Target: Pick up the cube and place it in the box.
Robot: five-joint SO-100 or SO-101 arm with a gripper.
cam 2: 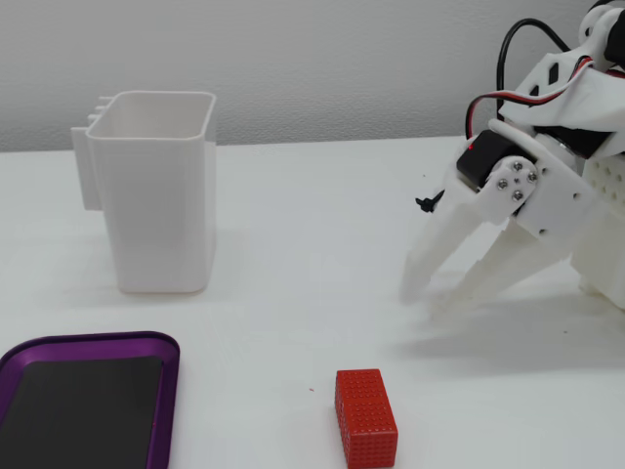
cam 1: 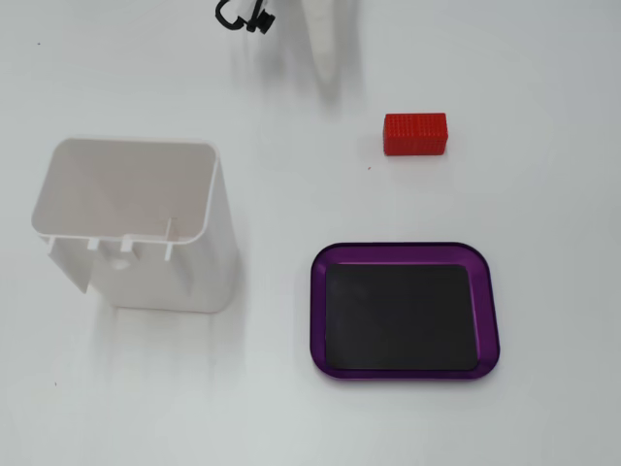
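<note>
The red cube (cam 1: 415, 134) lies on the white table, beyond the purple-rimmed tray in a fixed view from above. It also shows at the front in a fixed view from the side (cam 2: 366, 417). The box (cam 1: 398, 252) is a tall white open container, seen at the back left in the side view (cam 2: 172, 383). My white gripper (cam 2: 426, 302) hovers low over the table, behind and right of the cube and apart from it. Its fingers are a little apart and hold nothing. From above only a blurred white finger (cam 1: 330, 53) shows at the top edge.
The tall white plastic box (cam 1: 136, 223) stands left of the tray, and it also shows at the back left in the side view (cam 2: 161, 195). The arm's white body and cables (cam 2: 576, 117) fill the right side. A black cable (cam 1: 243, 15) shows at the top.
</note>
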